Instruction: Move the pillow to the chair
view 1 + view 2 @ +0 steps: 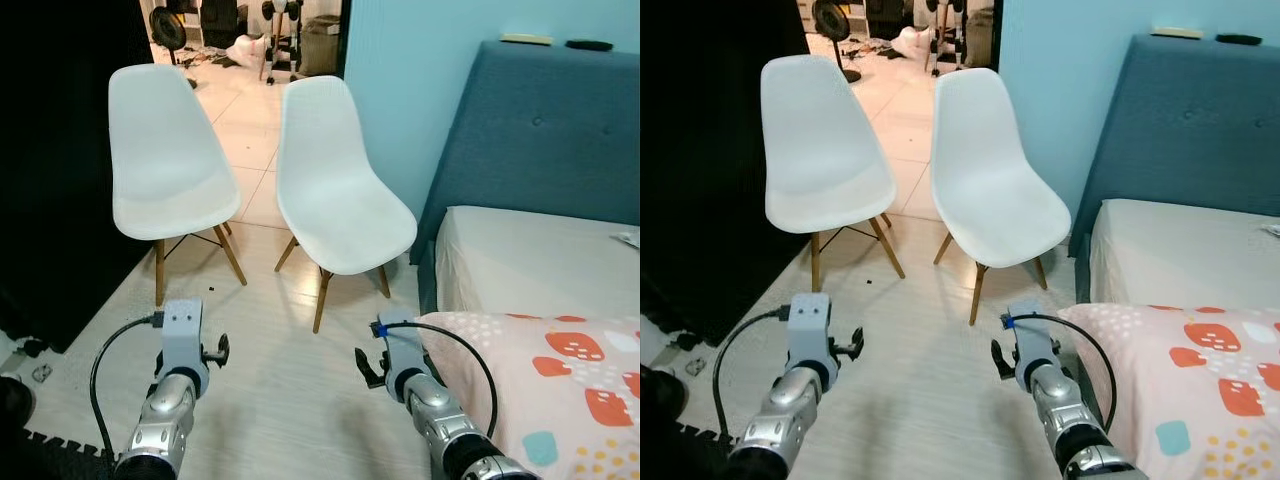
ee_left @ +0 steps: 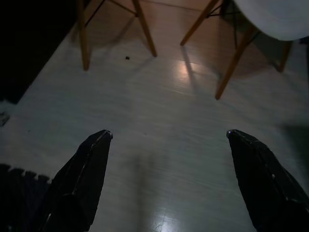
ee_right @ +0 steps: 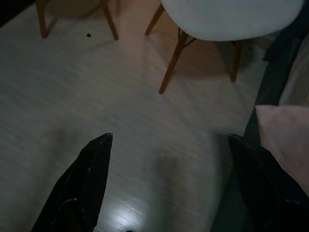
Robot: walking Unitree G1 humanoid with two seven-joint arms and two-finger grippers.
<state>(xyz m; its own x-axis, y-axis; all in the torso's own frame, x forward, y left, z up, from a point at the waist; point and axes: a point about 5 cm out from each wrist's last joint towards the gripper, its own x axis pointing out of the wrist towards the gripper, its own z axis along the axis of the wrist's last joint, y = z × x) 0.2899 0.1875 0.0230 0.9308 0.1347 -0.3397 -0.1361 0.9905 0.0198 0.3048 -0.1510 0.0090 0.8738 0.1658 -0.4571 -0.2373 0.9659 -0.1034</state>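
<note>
A pale pink pillow (image 1: pixel 545 375) with red, teal and yellow shapes lies on the bed at the lower right, and its corner (image 3: pixel 282 137) appears in the right wrist view. Two white shell chairs on wooden legs stand ahead, the left chair (image 1: pixel 165 165) and the right chair (image 1: pixel 340 195), both with bare seats. My left gripper (image 2: pixel 169 133) is open over the pale floor, holding nothing. My right gripper (image 3: pixel 170 136) is open too, high over the floor just left of the pillow's corner and short of the right chair's legs (image 3: pixel 174 60).
The bed's mattress (image 1: pixel 530 255) and its dark blue headboard (image 1: pixel 550 130) fill the right side against a light blue wall. A black surface (image 1: pixel 60 150) stands on the left. Behind the chairs a doorway (image 1: pixel 250 40) opens onto a cluttered tiled room.
</note>
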